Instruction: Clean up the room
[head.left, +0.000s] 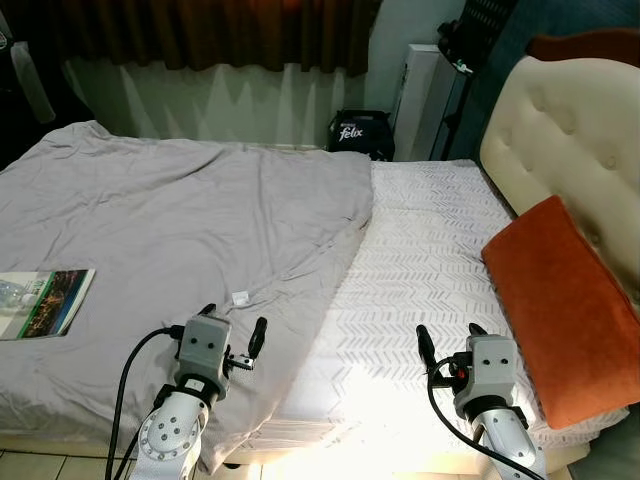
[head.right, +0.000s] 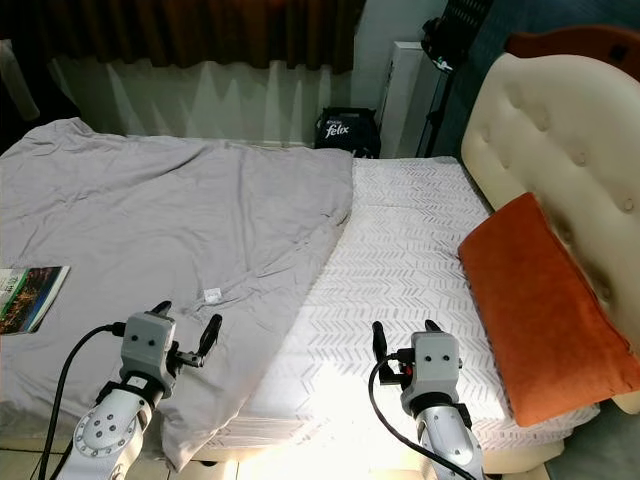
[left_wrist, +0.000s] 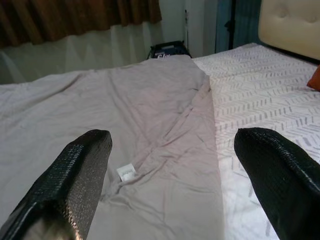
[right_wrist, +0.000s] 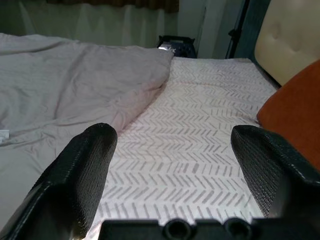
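Note:
A grey duvet (head.left: 170, 230) lies rumpled over the left part of the bed, its edge ending short of the headboard. The white patterned sheet (head.left: 420, 270) is bare on the right. An orange pillow (head.left: 570, 300) leans against the cream headboard (head.left: 560, 120). A magazine (head.left: 45, 302) rests on the duvet at the left. My left gripper (head.left: 233, 338) hovers open over the duvet's near edge, close to a small white tag (head.left: 241, 297). My right gripper (head.left: 447, 340) hovers open over the sheet near the bed's front edge.
A dark bag marked "felix" (head.left: 360, 133) sits on the floor beyond the bed, beside a white appliance (head.left: 420, 95) and a black stand (head.left: 465, 60). Brown curtains (head.left: 200, 30) hang behind. Pale floor tiles (head.left: 60, 465) show at the bed's front.

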